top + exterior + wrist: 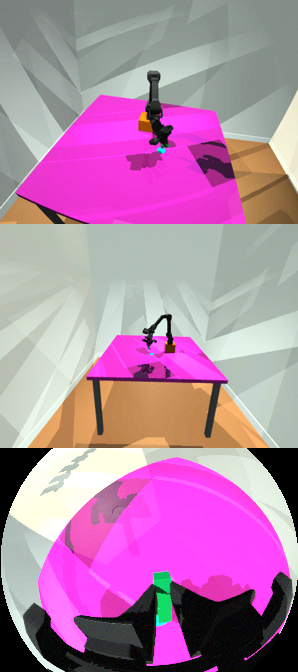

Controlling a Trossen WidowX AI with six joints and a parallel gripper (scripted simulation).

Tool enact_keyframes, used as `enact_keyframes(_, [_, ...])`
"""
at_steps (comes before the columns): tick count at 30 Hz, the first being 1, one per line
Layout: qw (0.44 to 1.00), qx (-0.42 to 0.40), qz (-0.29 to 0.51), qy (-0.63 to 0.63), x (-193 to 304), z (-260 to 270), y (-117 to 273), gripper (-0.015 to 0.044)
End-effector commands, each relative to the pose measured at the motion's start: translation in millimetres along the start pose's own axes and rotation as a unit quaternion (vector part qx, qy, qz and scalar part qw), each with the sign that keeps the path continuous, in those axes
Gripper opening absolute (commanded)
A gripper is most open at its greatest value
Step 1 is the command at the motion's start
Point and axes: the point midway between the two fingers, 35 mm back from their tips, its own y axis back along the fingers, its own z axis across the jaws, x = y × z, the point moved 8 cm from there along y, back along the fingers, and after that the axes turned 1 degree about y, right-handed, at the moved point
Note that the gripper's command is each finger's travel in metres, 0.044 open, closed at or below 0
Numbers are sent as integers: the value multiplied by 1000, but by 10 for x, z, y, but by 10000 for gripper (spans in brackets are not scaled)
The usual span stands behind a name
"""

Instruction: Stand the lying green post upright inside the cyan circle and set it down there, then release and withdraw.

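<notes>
In the top view, the black arm [154, 92] [169, 326] rises beside an orange block [145, 125] [169, 348] and bends down over the magenta table [88, 184] [118, 369] [200, 528]. The gripper [164, 143] [148, 346] [162, 585] points down toward the tabletop, and a bit of the green post [167, 145] [164, 605] shows at the ends of its fingers. The cyan circle [161, 150] [151, 354] lies on the table near the fingertips, just beside the green as this view shows it. Dark shadows fall on the magenta on both sides of the fingers.

In the exterior view, the arm stands at the orange block, arches over and reaches down. The fingers end above the cyan circle's level in the picture and a little to its left, with a speck of green at their ends. The post is too small here to tell its tilt. The table's dark legs [98, 408] stand on a brown floor [154, 410].

In the wrist view, the two dark fingers are closed on the green post, which sits between their tips; one end reaches past the tips and the length runs back into the gap between the fingers. A small piece of the cyan circle shows at the post's lower end, between the fingers, the rest being hidden. Whether the post touches the table I cannot tell.
</notes>
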Motion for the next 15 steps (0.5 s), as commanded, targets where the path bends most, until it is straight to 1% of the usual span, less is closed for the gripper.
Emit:
enact_keyframes(1, [1000, -6, -9, -9, 61, -2, -28, 23])
enact_keyframes(15, [998, -10, -59, -14, 151, -53, -47, 23])
